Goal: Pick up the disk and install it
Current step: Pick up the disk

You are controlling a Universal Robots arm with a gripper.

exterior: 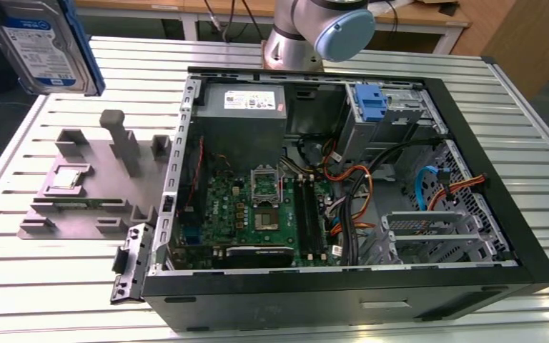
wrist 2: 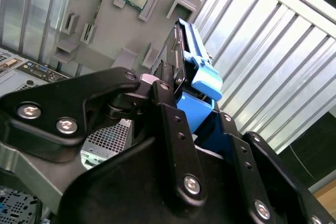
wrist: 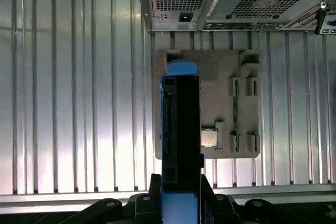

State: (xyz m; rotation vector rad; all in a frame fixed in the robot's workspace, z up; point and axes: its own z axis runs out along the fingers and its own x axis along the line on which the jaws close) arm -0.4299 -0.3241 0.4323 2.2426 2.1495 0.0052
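Closest up, the disk (exterior: 41,43) hangs clamped across its flat faces in the gripper (wrist: 181,195), high over the grey parts tray (exterior: 98,193) at the exterior view's left of the open computer case (exterior: 351,293); it looks stiff, fairly heavy and shock-sensitive, so hold it by the caddy edges.

The disk (exterior: 38,46) hangs in open air above the slatted table (exterior: 65,300). Inside the open computer case (exterior: 517,221), orange and black cables (exterior: 356,207) crowd the room beside the drive cage (exterior: 427,232). A grey fixture (exterior: 94,187) stands just beside the case.
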